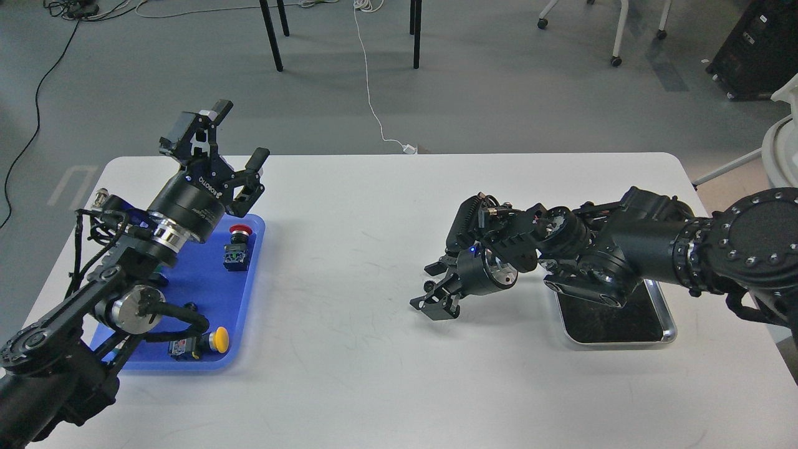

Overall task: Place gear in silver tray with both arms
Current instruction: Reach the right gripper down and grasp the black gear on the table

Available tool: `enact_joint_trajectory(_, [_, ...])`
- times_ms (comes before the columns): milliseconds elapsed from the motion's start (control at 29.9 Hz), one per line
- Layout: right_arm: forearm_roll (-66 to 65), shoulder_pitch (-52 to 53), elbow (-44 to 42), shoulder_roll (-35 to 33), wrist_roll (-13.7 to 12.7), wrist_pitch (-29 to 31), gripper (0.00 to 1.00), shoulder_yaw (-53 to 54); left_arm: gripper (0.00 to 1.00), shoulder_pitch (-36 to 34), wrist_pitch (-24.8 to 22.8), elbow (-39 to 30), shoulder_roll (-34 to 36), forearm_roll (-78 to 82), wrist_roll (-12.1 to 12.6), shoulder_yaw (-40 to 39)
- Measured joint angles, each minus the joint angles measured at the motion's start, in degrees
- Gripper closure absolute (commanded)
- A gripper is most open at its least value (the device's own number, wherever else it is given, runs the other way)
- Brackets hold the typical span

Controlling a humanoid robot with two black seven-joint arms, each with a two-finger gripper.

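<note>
The silver tray (662, 333) (shiny rim, dark reflective bottom) sits at the frame's lower right, partly under the right arm (654, 246). The right gripper (431, 288) seems to pinch a small gear (427, 286); the left gripper's (240, 134) jaws gape empty, upper left.

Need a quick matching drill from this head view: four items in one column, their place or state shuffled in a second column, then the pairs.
Column 1
1. left claw
2. right claw
3. silver tray
4. red push button

Column 2
A. on the table's right side, partly under the right arm
B. raised, fingers spread, nothing between them
C. in the blue tray, at its far end
D. low near the white table, pointing left, a small dark toothed part at its fingers

Pairs: 1-B, 2-D, 3-A, 4-C
</note>
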Motion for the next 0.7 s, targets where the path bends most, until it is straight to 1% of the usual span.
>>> enact_joint_trajectory(134, [0.0,-0.7,-0.9,0.7,0.0,-0.1,0.41,-0.1,0.02,0.3,0.0,-0.2,0.0,0.0,0.0,0.0])
enact_joint_trajectory(267, [0.0,-0.7,-1.1,0.8,0.0,-0.1,0.43,-0.3,0.02,0.4,0.0,-0.2,0.1,0.0,0.0,0.0])
enact_joint_trajectory(301, [0.0,-0.7,-1.1,0.8,0.0,-0.2,0.45,-0.5,0.02,0.4,0.0,-0.2,0.1,0.0,0.0,0.0])
enact_joint_trajectory(468, [0.0,-0.7,-1.3,0.8,0.0,-0.2,0.59,-1.2,0.02,0.4,0.0,-0.3,0.1,0.0,0.0,0.0])
enact_joint_trajectory(568, [0.0,-0.7,-1.3,0.7,0.0,-0.2,0.73,-1.3,0.02,0.4,0.0,-0.3,0.1,0.0,0.0,0.0])
enact_joint_trajectory(669, [0.0,-0.7,-1.3,0.7,0.0,-0.1,0.81,-1.5,0.02,0.4,0.0,-0.3,0.1,0.0,0.0,0.0])
enact_joint_trajectory(702, [0.0,-0.6,-1.2,0.7,0.1,-0.1,0.82,-1.6,0.02,0.4,0.0,-0.3,0.1,0.0,0.0,0.0])
